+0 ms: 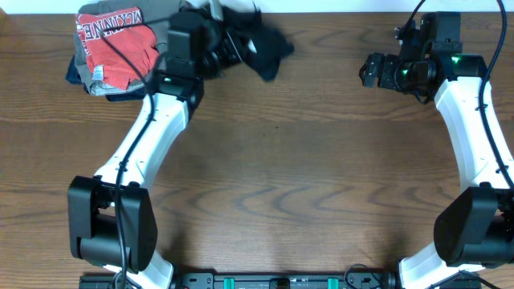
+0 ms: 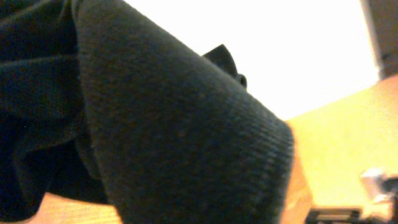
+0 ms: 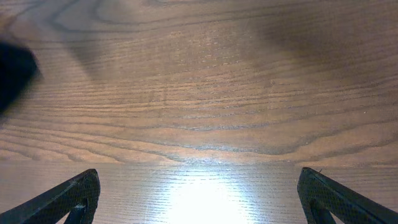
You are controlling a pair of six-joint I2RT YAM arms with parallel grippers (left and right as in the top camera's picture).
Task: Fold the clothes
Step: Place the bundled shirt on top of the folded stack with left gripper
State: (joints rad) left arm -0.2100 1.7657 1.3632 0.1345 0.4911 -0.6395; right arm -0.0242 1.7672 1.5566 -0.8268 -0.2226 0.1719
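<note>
best pinching light, floppy black soft-fabric top (image 1: 269,46), upper centre, by ribbed cuff (image 2: 261,162); left gripper (image 1: 217,52) jaws buried, cannot tell; right gripper (image 3: 198,180) jaws gaping apart.

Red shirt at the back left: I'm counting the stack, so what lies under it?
Under the red shirt a grey garment shows along its left edge, and a navy garment peeks out lower. Whether more layers lie beneath is covered.
</note>
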